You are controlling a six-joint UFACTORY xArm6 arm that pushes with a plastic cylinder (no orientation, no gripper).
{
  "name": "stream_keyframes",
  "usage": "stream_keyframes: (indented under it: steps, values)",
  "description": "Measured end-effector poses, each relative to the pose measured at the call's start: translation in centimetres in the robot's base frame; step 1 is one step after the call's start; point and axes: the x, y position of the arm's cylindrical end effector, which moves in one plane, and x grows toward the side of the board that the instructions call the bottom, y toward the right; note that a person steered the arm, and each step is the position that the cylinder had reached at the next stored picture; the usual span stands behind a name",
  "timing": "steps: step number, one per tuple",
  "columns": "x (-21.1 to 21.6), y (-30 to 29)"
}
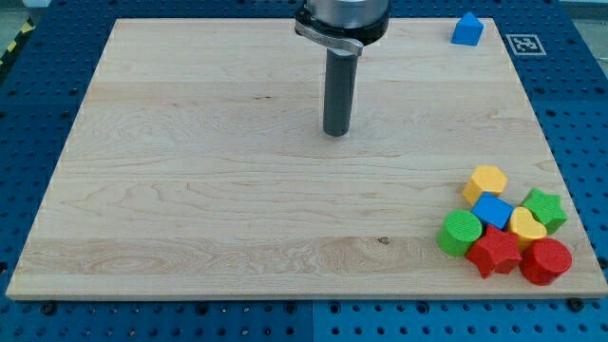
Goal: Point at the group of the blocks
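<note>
pale wood board [190,190], matt dark rod [336,95]

Eight blocks sit on the table [237,209] in all, seven of them bunched at the view's lower right and one apart at the view's top right. By colour there are two red, a red star [493,252] and a red cylinder [545,261]; two green, a green cylinder [460,233] and a green star [544,208]; two yellow, a yellow hexagon [486,181] and a yellow heart [527,227]. There are also two blue, a blue cube [492,210] in the bunch and the lone blue block [466,29], plus one rod ending in my tip [335,133].
</note>
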Motion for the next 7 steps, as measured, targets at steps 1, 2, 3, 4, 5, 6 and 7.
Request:
stream_keyframes:
  steps: [1, 2, 3, 4, 5, 6, 7]
  values:
    - [0.0, 0.0]
    - [-0.1, 0.0]
    - [-0.4, 0.0]
    - [-0.8, 0.0]
    - [-1.3, 0.0]
    - [-2.0, 0.0]
    - [-2.1, 0.0]
